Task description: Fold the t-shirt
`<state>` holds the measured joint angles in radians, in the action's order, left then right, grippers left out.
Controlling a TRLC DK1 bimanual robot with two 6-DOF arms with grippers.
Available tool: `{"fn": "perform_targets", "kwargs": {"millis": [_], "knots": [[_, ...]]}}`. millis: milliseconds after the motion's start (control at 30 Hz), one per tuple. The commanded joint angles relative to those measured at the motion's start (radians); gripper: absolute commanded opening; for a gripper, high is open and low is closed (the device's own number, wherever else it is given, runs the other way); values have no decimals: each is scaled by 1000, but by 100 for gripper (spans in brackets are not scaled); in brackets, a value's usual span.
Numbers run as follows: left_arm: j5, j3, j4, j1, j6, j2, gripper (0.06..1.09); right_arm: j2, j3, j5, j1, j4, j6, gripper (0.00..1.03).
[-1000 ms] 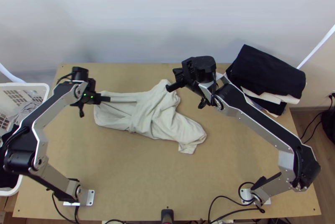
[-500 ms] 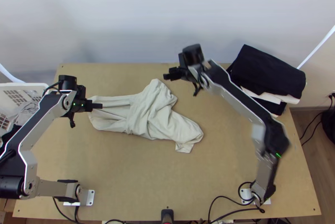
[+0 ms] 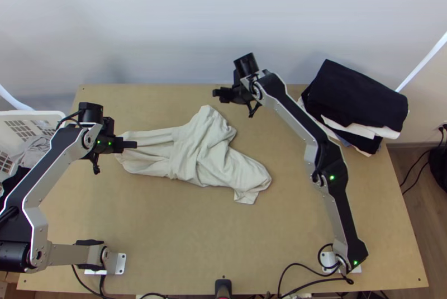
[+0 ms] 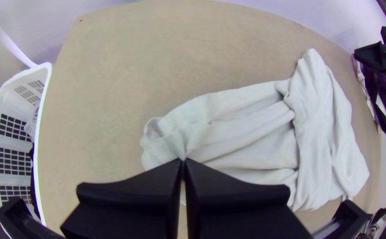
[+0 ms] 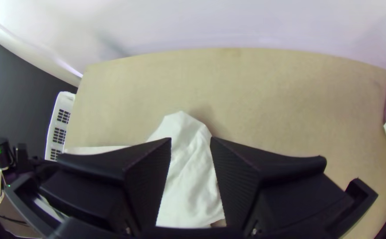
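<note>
While the left gripper pointed in over the end of the t-shirt nearer the table's left edge, its two flat black fingers were pressed together on a pinch of the cloth, and creases ran in to the tips. The right gripper had its fingers parted, with nothing between them; it hung near the far edge of the table, just beyond the t-shirt's peak on that side.

The t-shirt itself, off-white, lay bunched rather than flat, left of the table's middle. From the pinched end, long loose folds led to a thick, rumpled band. Beyond the band, the cloth slanted toward the near edge and the right, finishing in a small flap, well short of either near corner.

Farther out, a pile of folded clothes, black over white in its upper part, sat at the far right corner. Beside the left edge stood a white plastic basket with slotted walls and light and dark cloth inside. Black cables trailed along the near edge by the right arm's base, and a pale wall rose behind the far edge.
</note>
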<state>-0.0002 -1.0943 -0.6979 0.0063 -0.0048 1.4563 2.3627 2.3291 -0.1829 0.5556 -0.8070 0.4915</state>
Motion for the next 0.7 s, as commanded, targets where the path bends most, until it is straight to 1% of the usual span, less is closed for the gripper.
{"fn": "perform_targets", "kwargs": {"millis": [0, 267, 667], "knots": [[5, -32, -32, -6, -20, -30, 9, 47, 10, -9, -2, -9, 24, 41], [3, -70, -75, -11, -32, -40, 9, 107, 10, -33, -2, 15, 21, 41], [3, -81, -92, -14, -60, -62, 9, 156, -1, -46, 3, 26, 21, 41]]}}
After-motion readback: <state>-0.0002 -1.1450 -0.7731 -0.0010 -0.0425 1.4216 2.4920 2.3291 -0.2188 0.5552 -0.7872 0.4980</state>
